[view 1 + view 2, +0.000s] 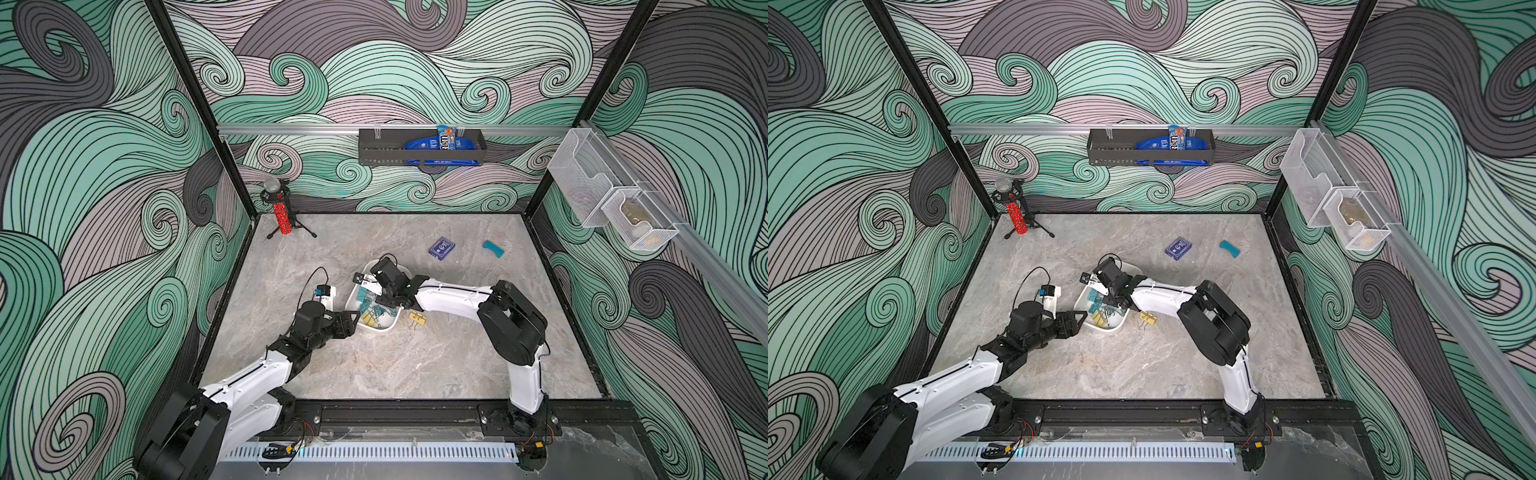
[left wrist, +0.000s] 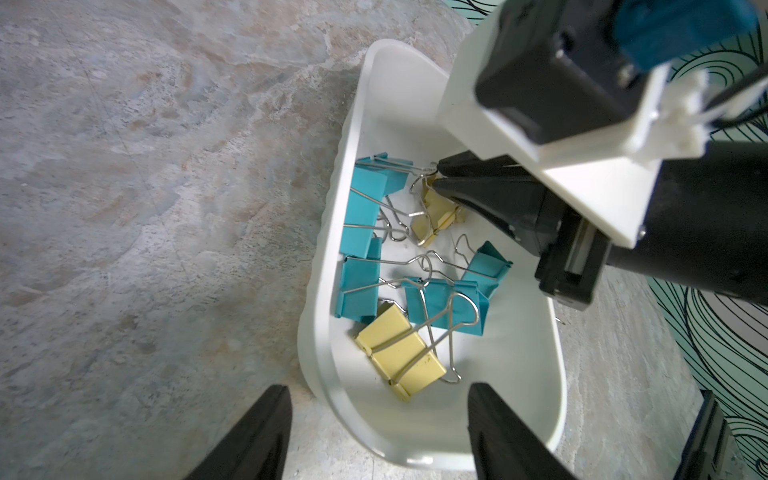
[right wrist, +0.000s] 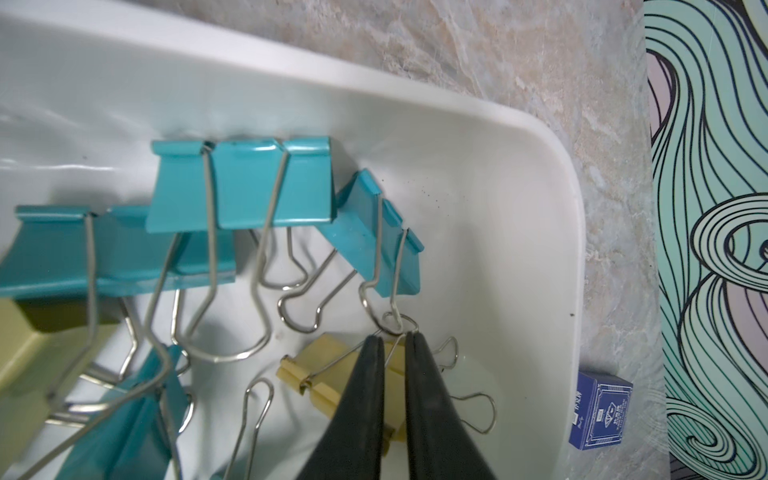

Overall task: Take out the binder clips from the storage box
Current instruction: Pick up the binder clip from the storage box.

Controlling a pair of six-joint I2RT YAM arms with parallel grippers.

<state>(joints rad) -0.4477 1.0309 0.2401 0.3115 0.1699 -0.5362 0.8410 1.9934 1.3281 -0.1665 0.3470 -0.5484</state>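
Note:
The white storage box (image 1: 384, 328) (image 1: 1113, 329) lies mid-table with several teal binder clips (image 2: 361, 208) (image 3: 249, 187) and yellow ones (image 2: 399, 353) inside. My right gripper (image 3: 392, 337) (image 1: 379, 300) reaches down into the box. It is shut on the wire handle of a small yellow binder clip (image 3: 320, 370) (image 2: 436, 208), and a teal clip's handle loop touches its tips. My left gripper (image 2: 378, 387) (image 1: 355, 316) is open at the box's near-left end, one finger outside the wall and one over the inside. One yellow binder clip (image 1: 417, 318) (image 1: 1149, 319) lies on the table right of the box.
A dark-blue card box (image 1: 441, 248) (image 3: 600, 409) and a curved teal piece (image 1: 493, 248) lie behind the storage box. A small tripod with a red tube (image 1: 282, 216) stands at the back-left corner. A black shelf (image 1: 419, 147) and wire-mesh baskets (image 1: 602, 195) hang on the walls.

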